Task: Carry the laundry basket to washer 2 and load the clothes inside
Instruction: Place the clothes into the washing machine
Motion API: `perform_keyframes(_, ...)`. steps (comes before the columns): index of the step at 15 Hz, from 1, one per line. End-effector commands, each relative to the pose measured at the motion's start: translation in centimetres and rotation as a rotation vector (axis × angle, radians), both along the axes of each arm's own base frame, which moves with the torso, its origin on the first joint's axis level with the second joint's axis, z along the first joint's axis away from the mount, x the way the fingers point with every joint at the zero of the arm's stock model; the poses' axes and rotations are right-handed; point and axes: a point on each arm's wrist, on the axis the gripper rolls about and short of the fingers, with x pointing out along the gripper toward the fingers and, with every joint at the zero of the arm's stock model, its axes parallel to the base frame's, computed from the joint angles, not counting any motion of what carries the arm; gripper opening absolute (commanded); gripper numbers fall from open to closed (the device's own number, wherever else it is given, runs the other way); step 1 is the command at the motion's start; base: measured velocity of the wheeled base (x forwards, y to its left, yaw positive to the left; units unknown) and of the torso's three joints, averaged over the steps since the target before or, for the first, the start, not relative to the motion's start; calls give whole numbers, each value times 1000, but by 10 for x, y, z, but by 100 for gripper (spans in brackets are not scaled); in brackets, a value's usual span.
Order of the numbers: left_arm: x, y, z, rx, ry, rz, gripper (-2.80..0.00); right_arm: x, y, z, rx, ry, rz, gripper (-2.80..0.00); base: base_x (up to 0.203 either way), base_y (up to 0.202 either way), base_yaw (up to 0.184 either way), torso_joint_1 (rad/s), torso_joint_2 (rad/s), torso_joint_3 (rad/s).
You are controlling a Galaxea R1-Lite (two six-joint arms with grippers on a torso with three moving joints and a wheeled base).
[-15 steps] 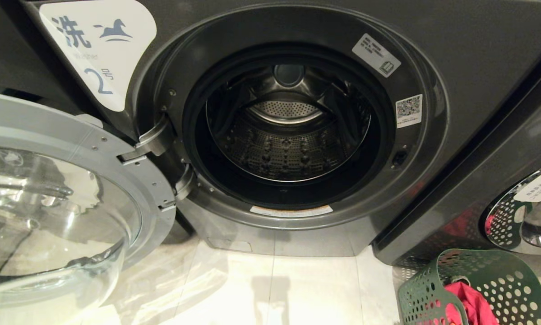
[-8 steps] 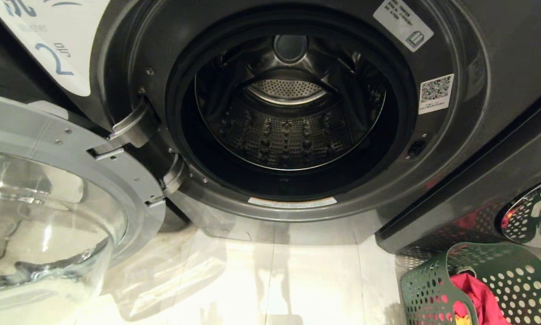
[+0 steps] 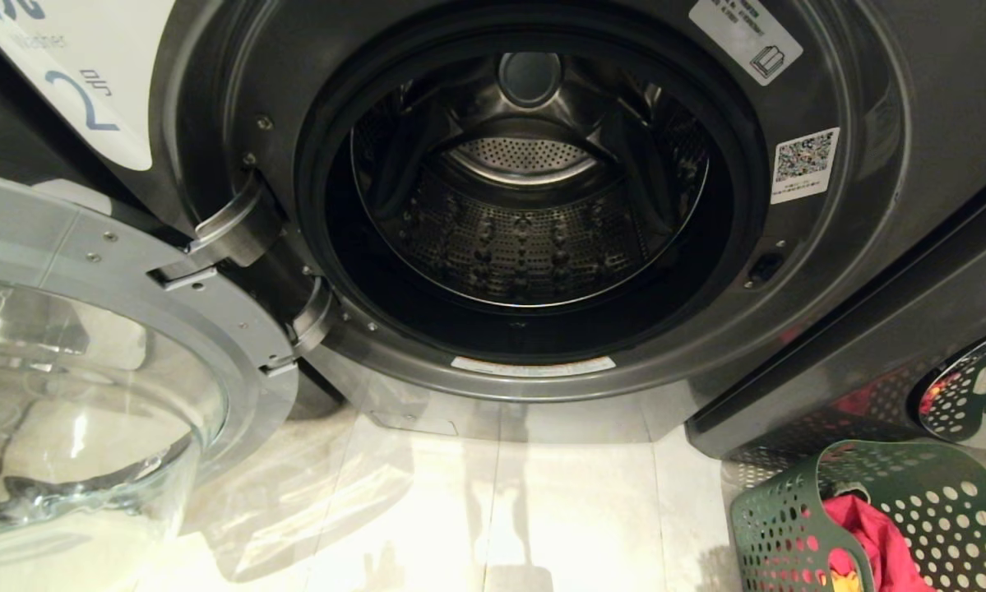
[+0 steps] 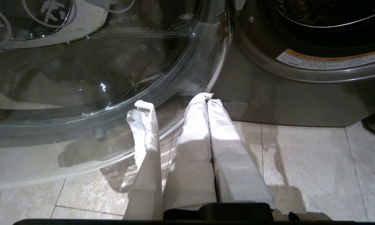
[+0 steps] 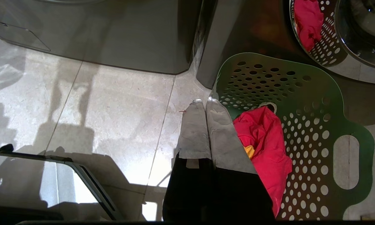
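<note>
I'm looking straight into washer 2 (image 3: 912,99), its glass door (image 3: 90,395) swung wide to the left and the steel drum (image 3: 525,214) bare inside. The laundry basket (image 5: 300,93) sits on the tiled floor (image 3: 542,510) at the washer's lower right corner, with the clothes (image 5: 265,147) in it, pink-red with a bit of yellow. My right gripper (image 5: 205,103) hangs pinched together and empty, its tips just beside the basket's rim and near the clothes; my left gripper (image 4: 207,98) is likewise pressed closed, holding nothing, low by the door.
</note>
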Motion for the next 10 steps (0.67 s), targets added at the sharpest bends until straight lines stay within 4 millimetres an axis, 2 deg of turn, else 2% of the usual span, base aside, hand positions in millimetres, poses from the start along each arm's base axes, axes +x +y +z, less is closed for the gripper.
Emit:
perform_keyframes(1,3,0,-11,2,40,0,-280,0,0,1,-6,-4,-9,-280,0,0,0,0,0,0)
perform_keyframes(2,3,0,-11,2,40,0,-280,-2,0,7,-24,-24,-11,-280,0,0,0,0,0,0)
perform_keyframes(5,3,0,-11,2,40,0,-280,-14,-2,53,-56,-82,-75,-280,0,0,0,0,0,0)
perform_keyframes(8,3,0,-11,4,40,0,-280,1,-3,93,-35,24,-131,-280,0,0,0,0,0,0)
perform_keyframes(10,3,0,-11,-6,40,1,-280,17,-4,108,21,93,-211,-280,0,0,0,0,0,0)
